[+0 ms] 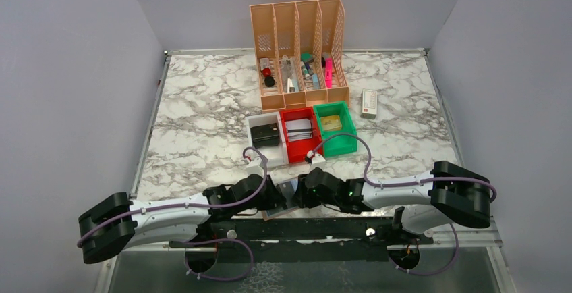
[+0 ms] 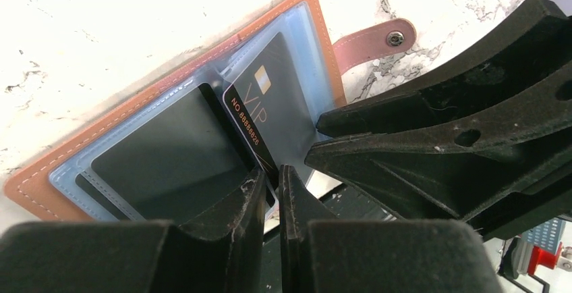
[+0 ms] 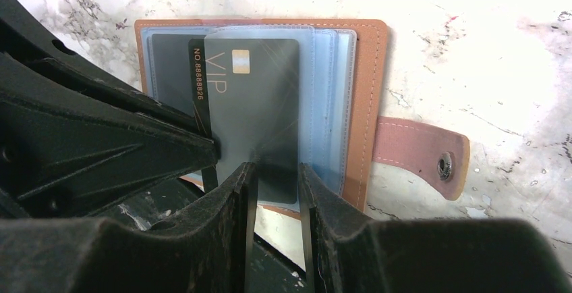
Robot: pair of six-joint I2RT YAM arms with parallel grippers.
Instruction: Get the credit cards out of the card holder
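- The card holder (image 3: 367, 90) lies opened on the marble tabletop (image 1: 202, 117) at the middle of its near edge. Its brown border faces up, and its pink snap strap (image 3: 418, 154) lies flat off one side.
- In the top view both arms meet over it and hide most of it.
- Clear sleeves (image 3: 330, 104) fan out inside the holder. A black VIP credit card (image 3: 260, 104) sits skewed, with part of it out of its sleeve.
- A second dark card (image 2: 168, 151) is fully seated in the neighbouring sleeve.
- The left end effector (image 2: 271, 177) is closed to a thin slit on the lower corner of the VIP credit card and pinches its edge.
- The right end effector (image 3: 276, 171) has its jaws partly apart. Both fingertips (image 3: 246, 178) are at the near edge of the sleeves, side by side along that edge, with nothing clamped between them.
- The tips of the two end effectors are just beside each other.
- Farther back stand three small bins in a row: a white bin (image 1: 256, 125) holding a black case (image 1: 266, 135), a red bin (image 1: 291, 152) and a green bin (image 1: 337, 146).
- Behind them is an orange file organiser (image 1: 300, 30), with a small white box (image 1: 369, 102) to its right.
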